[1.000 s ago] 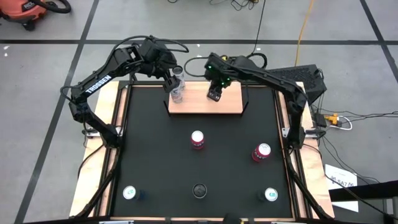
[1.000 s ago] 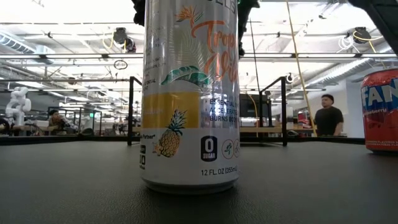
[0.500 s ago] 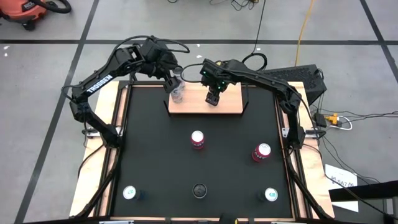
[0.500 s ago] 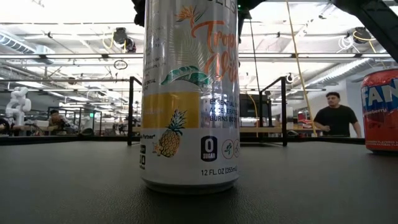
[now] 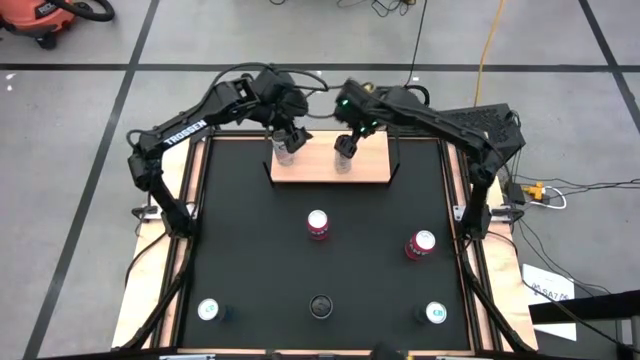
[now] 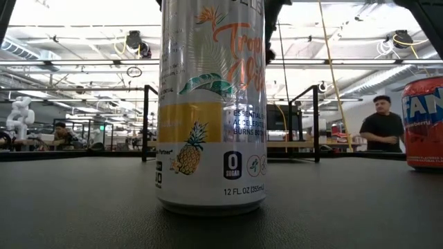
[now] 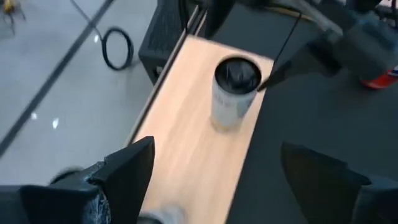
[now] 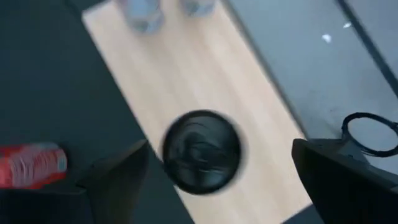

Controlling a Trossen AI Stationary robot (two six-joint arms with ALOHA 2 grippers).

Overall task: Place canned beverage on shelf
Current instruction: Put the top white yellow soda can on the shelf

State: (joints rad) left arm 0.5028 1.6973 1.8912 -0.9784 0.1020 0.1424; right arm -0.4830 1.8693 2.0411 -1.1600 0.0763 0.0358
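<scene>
My left gripper [image 5: 291,133] hangs over the shelf [image 5: 330,172], a pale smooth wood board with black uprights, fingers apart above a silver can [image 5: 286,152]. My right gripper [image 5: 350,140] is spread wide over a dark-topped round can [image 8: 202,151] standing on the board (slightly blurred). A red can [image 5: 318,225] stands on the matte black table [image 5: 250,260].

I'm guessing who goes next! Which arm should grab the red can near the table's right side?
Probably right: the right gripper, open above the shelf, is nearer that red can; the left gripper would reach across.
</scene>
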